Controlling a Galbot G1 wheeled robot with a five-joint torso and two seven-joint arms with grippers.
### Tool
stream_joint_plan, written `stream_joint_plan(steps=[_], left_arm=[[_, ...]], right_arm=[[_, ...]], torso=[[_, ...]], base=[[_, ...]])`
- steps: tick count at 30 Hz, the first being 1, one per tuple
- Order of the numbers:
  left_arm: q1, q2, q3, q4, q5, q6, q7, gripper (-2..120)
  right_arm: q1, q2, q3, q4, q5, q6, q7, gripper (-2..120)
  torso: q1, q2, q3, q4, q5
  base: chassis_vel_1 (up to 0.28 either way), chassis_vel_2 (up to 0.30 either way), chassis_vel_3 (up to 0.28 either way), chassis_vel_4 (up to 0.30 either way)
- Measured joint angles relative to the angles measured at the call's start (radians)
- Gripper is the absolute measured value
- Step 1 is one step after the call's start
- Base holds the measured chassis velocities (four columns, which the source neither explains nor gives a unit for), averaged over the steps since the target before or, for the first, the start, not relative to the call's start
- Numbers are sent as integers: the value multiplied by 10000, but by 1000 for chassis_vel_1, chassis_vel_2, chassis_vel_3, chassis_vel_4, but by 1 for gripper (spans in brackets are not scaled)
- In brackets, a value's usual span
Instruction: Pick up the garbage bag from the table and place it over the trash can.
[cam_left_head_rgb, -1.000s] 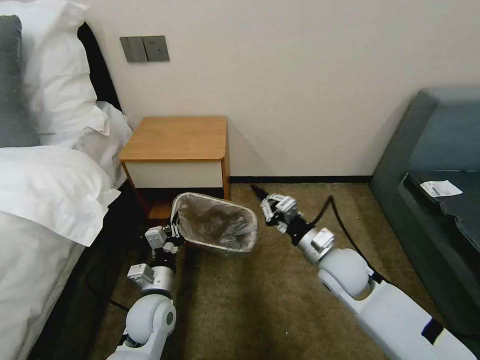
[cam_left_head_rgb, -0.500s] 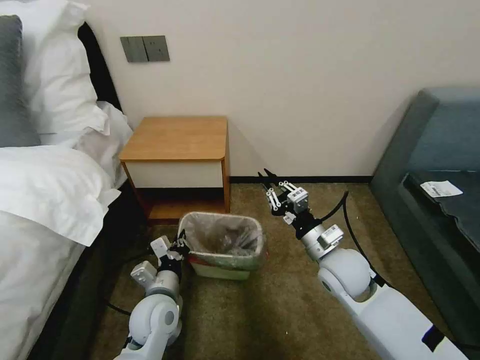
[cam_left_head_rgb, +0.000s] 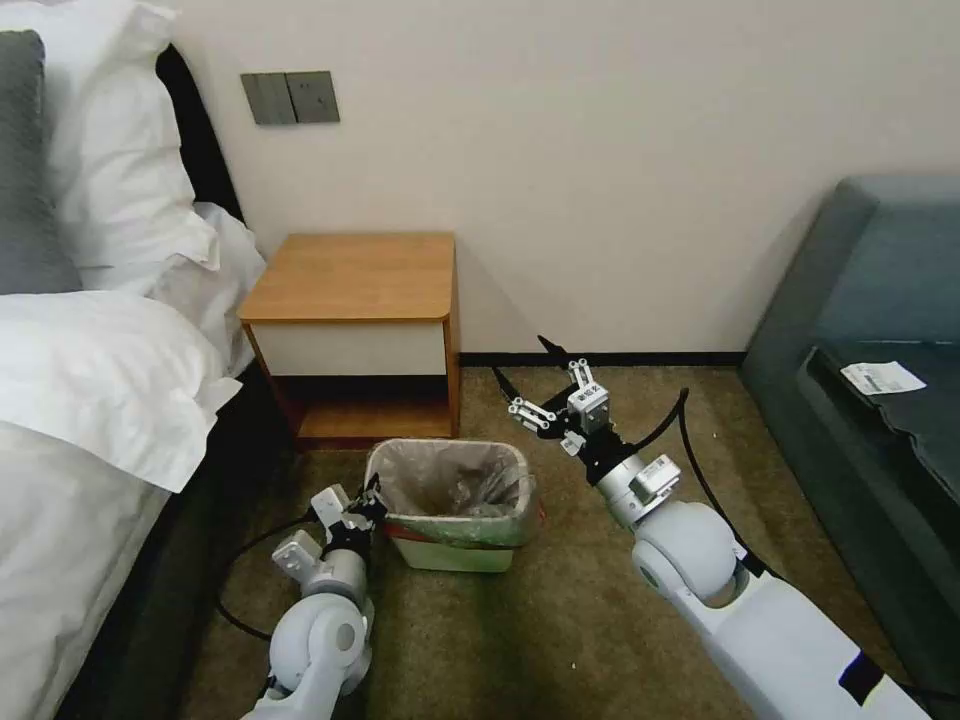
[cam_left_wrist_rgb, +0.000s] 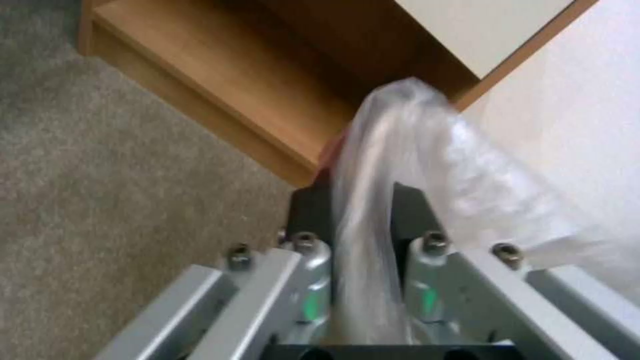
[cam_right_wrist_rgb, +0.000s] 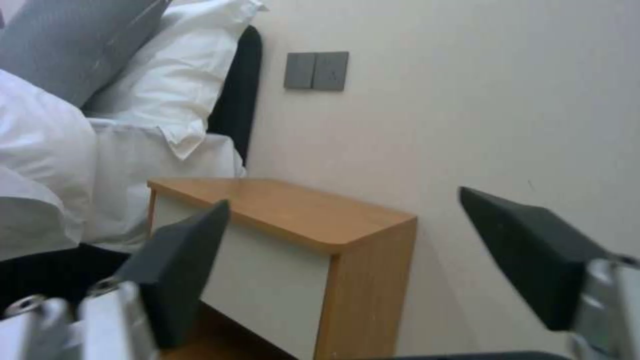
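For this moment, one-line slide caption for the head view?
Left gripper pinches the bag on the bin beside the nightstand; right gripper open.

No legible text or labels.

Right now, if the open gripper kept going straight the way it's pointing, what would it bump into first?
Probably the table. The open right gripper has it centred between its fingers in the right wrist view, with nothing in between, though depth is hard to judge.

Left hand (cam_left_head_rgb: 372, 498) low and clamped; right hand (cam_left_head_rgb: 532, 385) raised, fingers spread.
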Motion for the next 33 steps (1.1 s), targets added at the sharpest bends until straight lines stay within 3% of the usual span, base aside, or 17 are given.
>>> stream_joint_plan(steps=[4, 20, 23, 29, 33], left_arm=[[13, -30, 4, 3, 3, -6, 4, 31], [247, -74, -163, -290, 324, -122, 221, 91], [297, -47, -238, -436, 225, -129, 246, 99], [332, -60, -278, -449, 111, -114, 278, 100], [353, -87, -280, -449, 650, -236, 437, 100]], right_arm=[[13, 75, -22, -81, 7, 0, 8, 100], [14, 334, 37, -326, 31, 34, 65, 100], [1, 383, 68, -358, 30, 47, 90, 100], [18, 428, 68, -384, 27, 51, 119, 100], [64, 439, 84, -384, 33, 42, 182, 100]], torso=[[0, 0, 0, 0, 0], [0, 0, 0, 1, -1], [0, 0, 0, 1, 0], [0, 0, 0, 0, -1], [0, 0, 0, 1, -2]], base=[[0, 0, 0, 0], [0, 0, 0, 0], [0, 0, 0, 0], [0, 0, 0, 0], [0, 0, 0, 0]])
